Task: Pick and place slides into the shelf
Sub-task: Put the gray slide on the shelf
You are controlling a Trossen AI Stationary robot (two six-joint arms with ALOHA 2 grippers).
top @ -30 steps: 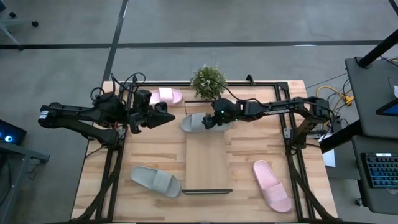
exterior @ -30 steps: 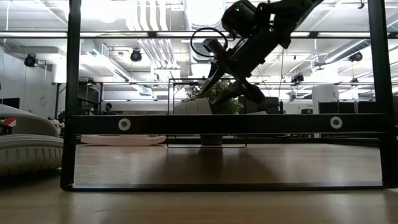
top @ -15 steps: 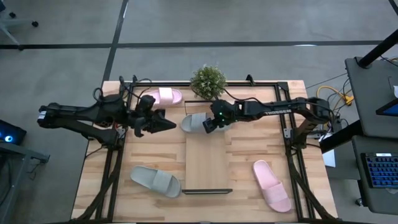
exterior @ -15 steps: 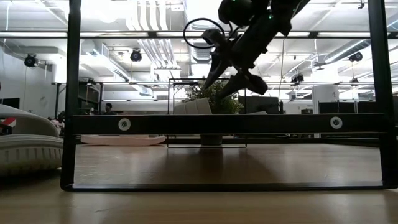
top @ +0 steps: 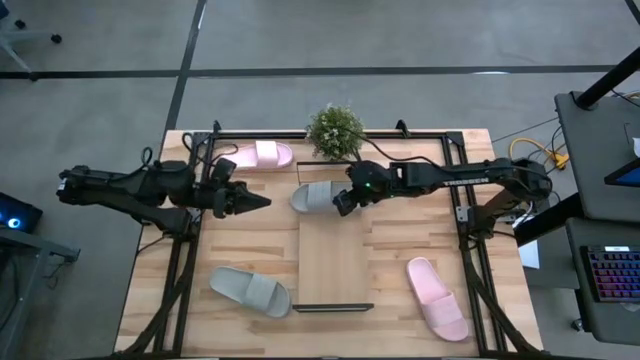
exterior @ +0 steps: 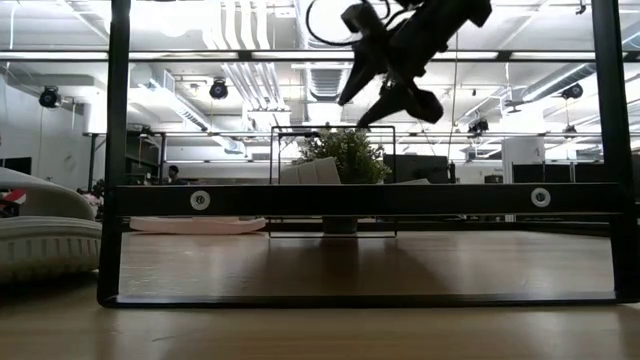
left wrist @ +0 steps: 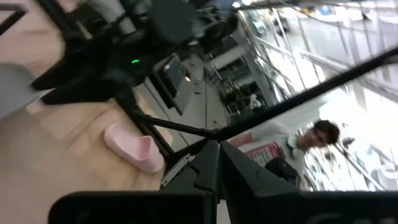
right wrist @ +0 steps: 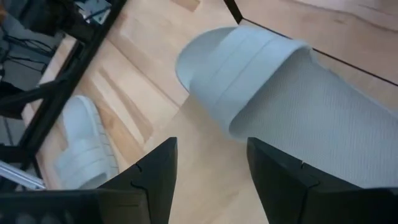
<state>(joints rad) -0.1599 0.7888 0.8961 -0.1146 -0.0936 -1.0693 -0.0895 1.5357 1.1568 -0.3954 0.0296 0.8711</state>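
Observation:
A grey slide (top: pixel 313 196) lies sole down across the far end of the shelf (top: pixel 335 262), a narrow light-wood board in the middle of the table. My right gripper (top: pixel 341 201) hangs open just above and to the right of this slide (right wrist: pixel 273 81), touching nothing. It shows high up in the low view (exterior: pixel 385 88). My left gripper (top: pixel 262 202) is shut and empty, in the air left of the shelf. A second grey slide (top: pixel 250 291) lies near left, one pink slide (top: pixel 437 298) near right, and another pink slide (top: pixel 262 154) far left.
A small potted plant (top: pixel 334 130) stands at the far edge behind the shelf. Black frame rails (top: pixel 187 262) run along the table's sides. A black bar (exterior: pixel 360 199) crosses the low view. A person (left wrist: pixel 318 134) shows in the room beyond.
My right gripper has risen from the grey slide and drawn a little toward the table's right; the slide stays on the shelf's far end. My left gripper, still shut, has sunk, moved back toward the table's left and near edge, and tipped toward level.

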